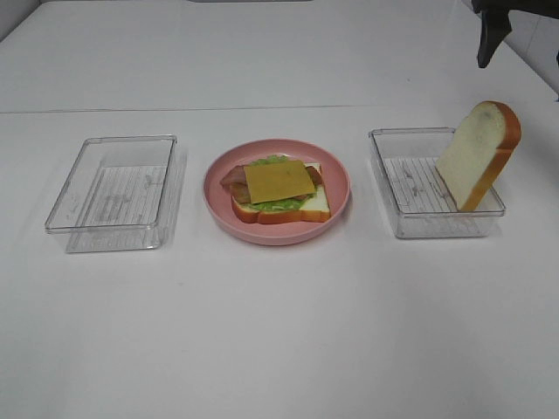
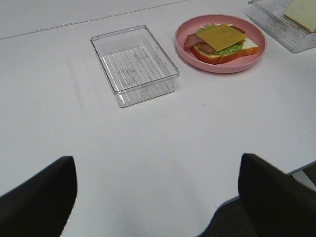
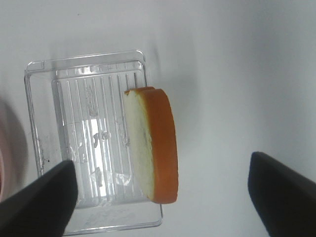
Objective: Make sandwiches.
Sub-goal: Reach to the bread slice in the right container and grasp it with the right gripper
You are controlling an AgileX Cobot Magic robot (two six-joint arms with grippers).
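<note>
On the pink plate (image 1: 278,237) lies the open sandwich: a white bread slice (image 1: 316,205), green lettuce (image 1: 278,205), bacon (image 1: 232,179) and a yellow cheese slice (image 1: 278,181) on top. A second bread slice (image 1: 476,153) stands on edge in the right clear tray (image 1: 410,223), leaning on its far right wall. My right gripper (image 3: 163,197) hovers open high above that slice (image 3: 148,143); one dark finger (image 1: 491,44) shows at the top right corner. My left gripper (image 2: 158,202) is open and empty, well back from the plate (image 2: 219,68).
An empty clear tray (image 1: 113,188) sits left of the plate, also seen from the left wrist as the tray (image 2: 133,64). Everything rests on a white table whose near edge (image 2: 256,190) shows by the left gripper.
</note>
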